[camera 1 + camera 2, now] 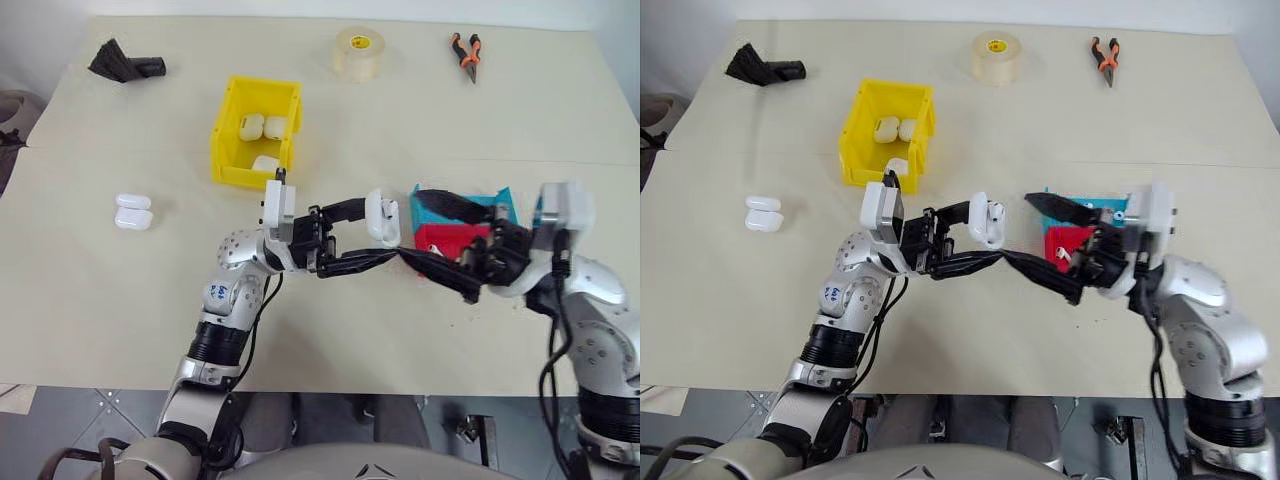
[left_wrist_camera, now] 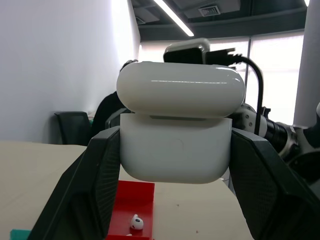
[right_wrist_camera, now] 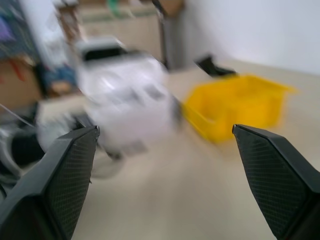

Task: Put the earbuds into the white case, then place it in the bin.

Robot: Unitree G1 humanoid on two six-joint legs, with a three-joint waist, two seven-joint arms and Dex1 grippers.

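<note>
The pale beige surface (image 1: pixel 100 290) carries everything, with a seam running across it. Toward its far side stands the yellow bin (image 1: pixel 228 140), open-topped, with three white cases lying inside it. Beside the right arm sit a blue tray (image 1: pixel 500 205) and, touching it, a red tray (image 1: pixel 432 238); one earbud (image 2: pixel 135 222) lies in the red tray, seen from the left wrist. The roll of clear tape (image 1: pixel 359 52) sits at the far edge, with orange-handled pliers (image 1: pixel 465 55) off to its right and a black object (image 1: pixel 125 63) at the far left corner. The right claw (image 1: pixel 1055 245) stands with its fingers wide apart above the trays, holding nothing. The left claw (image 1: pixel 372 240) is clamped on the white case (image 1: pixel 382 217), held above the surface between the bin and the trays, its lid wide open. One more case lies open on the left side of the surface.
</note>
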